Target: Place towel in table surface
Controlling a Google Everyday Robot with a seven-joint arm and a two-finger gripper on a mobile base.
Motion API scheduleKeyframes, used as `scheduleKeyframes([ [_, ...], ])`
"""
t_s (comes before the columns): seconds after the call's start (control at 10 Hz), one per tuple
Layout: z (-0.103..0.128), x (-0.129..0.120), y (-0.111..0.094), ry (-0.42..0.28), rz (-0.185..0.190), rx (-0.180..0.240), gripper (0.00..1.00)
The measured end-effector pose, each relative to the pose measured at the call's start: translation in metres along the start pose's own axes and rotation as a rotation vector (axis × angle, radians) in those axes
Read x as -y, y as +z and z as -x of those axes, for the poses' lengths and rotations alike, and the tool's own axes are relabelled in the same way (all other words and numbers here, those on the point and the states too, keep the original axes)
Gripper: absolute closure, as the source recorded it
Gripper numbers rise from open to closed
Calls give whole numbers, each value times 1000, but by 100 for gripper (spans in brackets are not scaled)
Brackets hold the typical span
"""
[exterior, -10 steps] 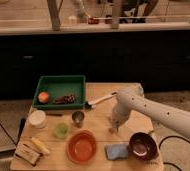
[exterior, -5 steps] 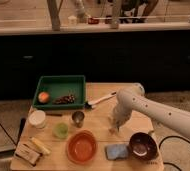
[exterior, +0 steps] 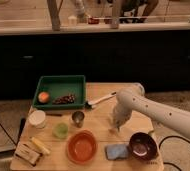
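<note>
The table surface (exterior: 100,122) is a light tan wooden top in the lower middle of the camera view. My white arm reaches in from the right, and my gripper (exterior: 116,125) points down, just above or on the wood at centre right. A pale bunched shape (exterior: 120,114) sits at the gripper's end. It may be the towel, but I cannot tell it apart from the gripper. A blue folded pad (exterior: 116,151) lies flat on the table below the gripper, apart from it.
A green tray (exterior: 58,82) at back left holds an orange fruit (exterior: 43,96) and dark bits. A white brush (exterior: 100,100), metal cup (exterior: 78,117), white tub (exterior: 37,118), green cup (exterior: 60,130), orange bowl (exterior: 82,146), dark bowl (exterior: 143,145) and a banana (exterior: 39,145) also stand on the table.
</note>
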Motion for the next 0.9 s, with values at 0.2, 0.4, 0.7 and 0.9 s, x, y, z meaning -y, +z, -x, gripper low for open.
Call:
scheduleKeyframes([
  [0.2, -1, 1, 1, 0, 7, 5, 58],
  [0.4, -2, 1, 2, 0, 11, 12, 37],
  [0.7, -3, -1, 3, 1, 12, 17, 20],
  [0.9, -4, -2, 4, 3, 14, 21, 20],
])
